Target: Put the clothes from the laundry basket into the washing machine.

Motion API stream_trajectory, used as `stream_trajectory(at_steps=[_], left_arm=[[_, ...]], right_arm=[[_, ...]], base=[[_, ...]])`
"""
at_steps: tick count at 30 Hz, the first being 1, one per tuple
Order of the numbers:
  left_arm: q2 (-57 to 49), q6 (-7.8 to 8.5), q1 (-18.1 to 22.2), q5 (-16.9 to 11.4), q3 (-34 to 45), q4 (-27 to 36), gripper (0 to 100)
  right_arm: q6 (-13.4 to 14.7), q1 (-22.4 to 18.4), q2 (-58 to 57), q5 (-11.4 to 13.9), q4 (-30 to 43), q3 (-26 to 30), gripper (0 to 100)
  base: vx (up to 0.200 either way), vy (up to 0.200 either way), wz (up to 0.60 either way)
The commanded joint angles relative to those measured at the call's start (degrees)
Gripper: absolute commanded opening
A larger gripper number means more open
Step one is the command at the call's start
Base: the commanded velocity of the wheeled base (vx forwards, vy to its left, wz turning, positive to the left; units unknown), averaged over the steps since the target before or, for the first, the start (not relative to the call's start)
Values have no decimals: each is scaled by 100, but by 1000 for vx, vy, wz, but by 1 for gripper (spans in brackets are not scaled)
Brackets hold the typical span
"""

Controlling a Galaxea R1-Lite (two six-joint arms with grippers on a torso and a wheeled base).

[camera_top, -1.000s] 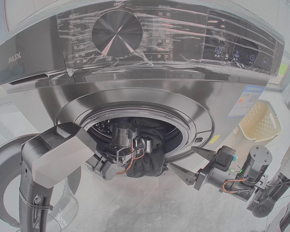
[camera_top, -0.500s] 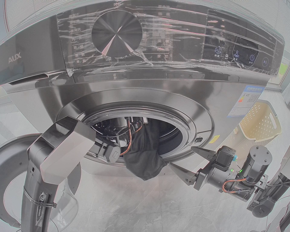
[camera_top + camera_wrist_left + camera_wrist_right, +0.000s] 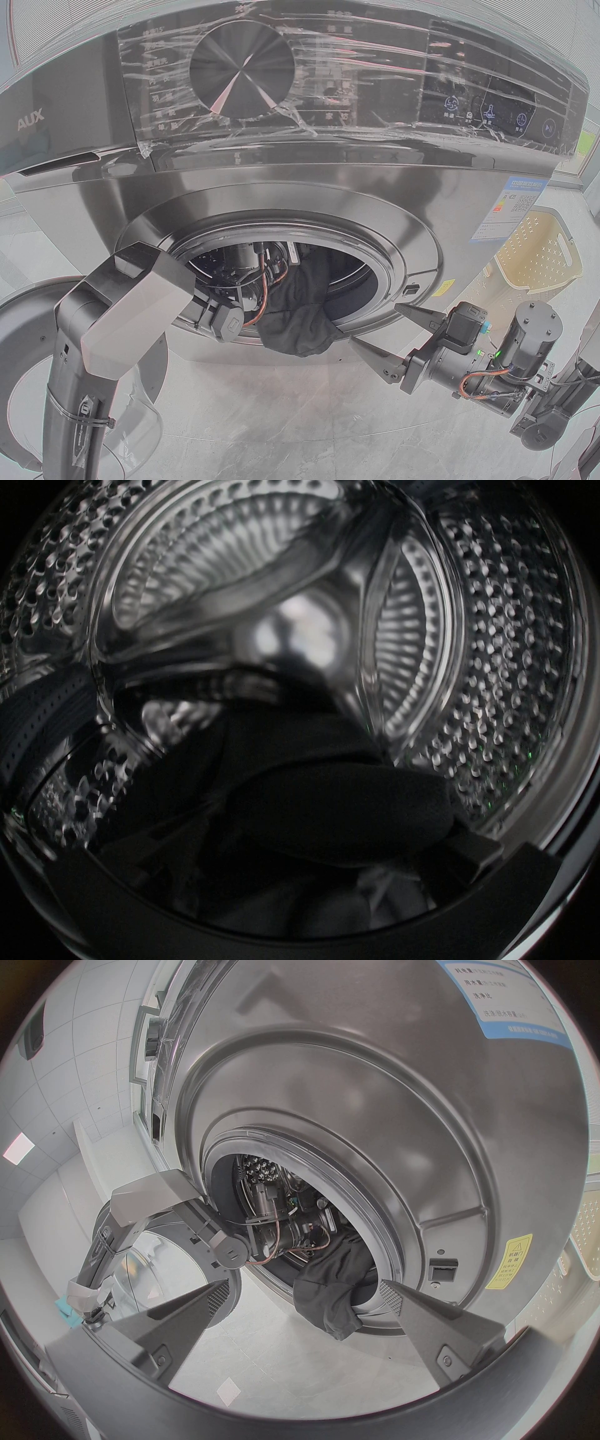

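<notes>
The washing machine [image 3: 437,225] stands with its round opening [image 3: 375,269] uncovered. My left arm [image 3: 134,300] goes through the opening, its wrist [image 3: 250,275] inside the drum [image 3: 500,667]. A black garment [image 3: 297,319] lies over the lower rim, part inside and part hanging out in front; it also shows as the black garment [image 3: 331,1285]. More dark cloth [image 3: 337,811] sits low in the drum just ahead of the left wrist camera. My right gripper [image 3: 374,323] hangs open and empty right of the opening, below its rim. The cream laundry basket [image 3: 537,256] stands at the far right.
The machine's door [image 3: 19,350] is swung open at the left, behind my left arm, and shows as the door [image 3: 144,1266]. The grey tiled floor [image 3: 300,425] lies in front of the machine. The basket's edge [image 3: 587,1229] is close to my right arm.
My left arm has pushed deeper into the drum. The black garment went from a bundle at the wrist to a longer hanging flap, and its hanging end has since risen slightly. The right arm stayed still.
</notes>
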Motion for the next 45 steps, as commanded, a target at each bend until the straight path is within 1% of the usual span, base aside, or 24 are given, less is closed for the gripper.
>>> stream_trajectory(at_steps=[1, 5, 6, 7, 9, 14, 16, 17, 21, 24, 26, 27, 28, 29, 30, 31, 32, 34, 35, 36, 37, 38, 40, 45], left_arm=[[-750, -28, -214, -273, 977, 464, 100], [-890, 25, -302, -537, 1372, 658, 100], [-882, 33, -302, -563, 1416, 675, 100], [-855, 51, -311, -572, 1434, 666, 100], [-776, 148, -302, -581, 1451, 640, 100], [-574, 235, -249, -590, 1399, 622, 100], [-416, 394, -214, -590, 1416, 596, 100], [-389, 402, -205, -590, 1407, 587, 0], [-345, 358, -188, -660, 1276, 464, 0], [-319, 332, -188, -660, 1082, 341, 0], [-319, 244, -152, -590, 819, 227, 0], [-319, 244, -152, -590, 819, 227, 0], [-328, 104, -117, -555, 590, 209, 0], [-328, 68, -117, -537, 537, 200, 0], [-319, -28, -91, -467, 370, 200, 0], [-319, -46, -82, -449, 326, 200, 0], [-266, -107, -21, -317, 54, 165, 0], [-91, -116, 32, -150, -315, 60, 0], [-64, -116, 50, -124, -368, 33, 0], [85, -107, 85, 25, -623, -63, 0], [94, -107, 85, 43, -640, -72, 0], [208, -107, 102, 131, -843, -142, 0], [279, -116, 102, 140, -1010, -186, 0], [270, -107, 76, 140, -1010, -186, 0]], right_arm=[[-1, 8, 2, 2, -2, -2, 100], [-1, 8, 2, -7, -2, -2, 100], [-10, 8, 2, -7, -2, -2, 100], [-1, 8, -7, -7, -2, -2, 100], [-10, 8, -7, -7, -2, -2, 100], [-1, 8, 2, -7, -2, -2, 100], [-10, 8, 2, -7, -2, -2, 100], [-1, 8, 2, -7, -2, -2, 100], [-1, 8, 2, -7, -2, -2, 100], [-1, 8, 2, -7, -2, -2, 100], [-1, 8, 11, 2, -2, -11, 100], [-1, 8, 11, 2, -2, -11, 100], [-1, 8, 11, 2, -2, -11, 100], [-1, 8, 20, 2, -2, -11, 100], [-1, 8, 29, 2, -2, -11, 100], [-1, 8, 37, 2, -2, -11, 100], [-1, 8, 73, 2, -2, -20, 100], [8, 8, 90, 2, -2, -28, 100], [8, 8, 99, 2, -2, -28, 100], [8, 8, 117, 2, -2, -28, 100], [8, 17, 117, 2, -2, -37, 100], [8, 17, 125, 2, -2, -37, 100], [8, 17, 125, 2, -2, -37, 100], [8, 8, 125, 11, -2, -28, 100]], base=[[0, 0, 0], [0, 0, 0], [0, 0, 0], [0, 0, 0], [0, 0, 0], [0, 0, 0], [0, 0, 0], [0, 0, 0], [0, 0, 0], [0, 0, 0], [0, 0, 0], [0, 0, 0], [0, 0, 0], [0, 0, 0], [0, 0, 0], [0, 0, 0], [0, 0, 0], [0, 0, 0], [0, 0, 0], [0, 0, 0], [0, 0, 0], [0, 0, 0], [0, 0, 0], [0, 0, 0]])
